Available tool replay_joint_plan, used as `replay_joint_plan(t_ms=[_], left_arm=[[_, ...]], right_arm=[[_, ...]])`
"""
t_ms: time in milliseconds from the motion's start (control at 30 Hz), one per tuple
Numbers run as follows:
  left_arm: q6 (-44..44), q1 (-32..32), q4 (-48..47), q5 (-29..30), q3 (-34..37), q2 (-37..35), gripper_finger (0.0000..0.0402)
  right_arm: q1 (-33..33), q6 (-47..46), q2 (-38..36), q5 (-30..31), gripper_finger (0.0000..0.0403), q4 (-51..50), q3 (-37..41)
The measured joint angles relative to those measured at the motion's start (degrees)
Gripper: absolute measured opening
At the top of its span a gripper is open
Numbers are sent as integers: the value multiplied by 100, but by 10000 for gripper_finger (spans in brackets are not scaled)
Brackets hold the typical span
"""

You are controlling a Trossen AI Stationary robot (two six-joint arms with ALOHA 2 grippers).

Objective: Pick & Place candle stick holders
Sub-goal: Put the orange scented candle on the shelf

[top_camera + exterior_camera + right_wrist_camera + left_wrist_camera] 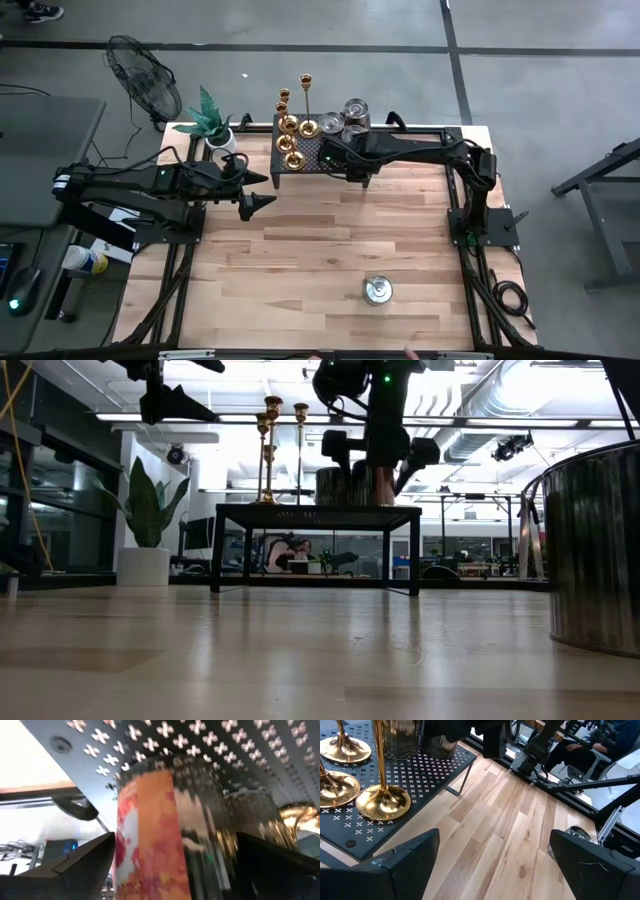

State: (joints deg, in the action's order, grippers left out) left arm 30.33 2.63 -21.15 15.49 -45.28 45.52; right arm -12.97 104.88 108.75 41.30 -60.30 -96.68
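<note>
A: Right tool (345,160) first. We see it wide open over the small black perforated stand (312,162) at the back of the surface (330,250), its fingers either side of a shiny silver cylinder (175,830) with an orange leaf print reflected on it. No contact visible, so we call it holding nothing.

B: Agreed. Left tool (258,204)?

A: Also spread wide, empty, hovering over bare wood just off the stand's left front corner. In its wrist view both dark fingers (405,860) frame plain planks.

B: Candle stick holders (292,130)?

A: We count about five gold ones, all upright on the left part of the stand. One tall slim one (307,100) stands at the back, shorter ones run toward the front edge. The left wrist view shows three flared bases (382,802) on the cross-pattern top.

B: Other items?

A: Silver cylinders (345,115) sit on the stand's right part, beside the gold ones. One more silver can (377,290) stands alone near the front of the surface, well apart from the stand. A potted plant (212,122) sits at the back left corner, a fan (143,82) on the floor behind it.

B: Low view?

A: We see the stand on its legs, gold stems (268,445) rising left, right tool hanging above the cylinders.
</note>
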Motion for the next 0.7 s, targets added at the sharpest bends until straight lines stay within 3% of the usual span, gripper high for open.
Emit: replay_joint_plan(t_ms=[700], left_arm=[[2,0,0,0,0,0,374]], right_arm=[[348,-265,0,-344,400,-235,9]])
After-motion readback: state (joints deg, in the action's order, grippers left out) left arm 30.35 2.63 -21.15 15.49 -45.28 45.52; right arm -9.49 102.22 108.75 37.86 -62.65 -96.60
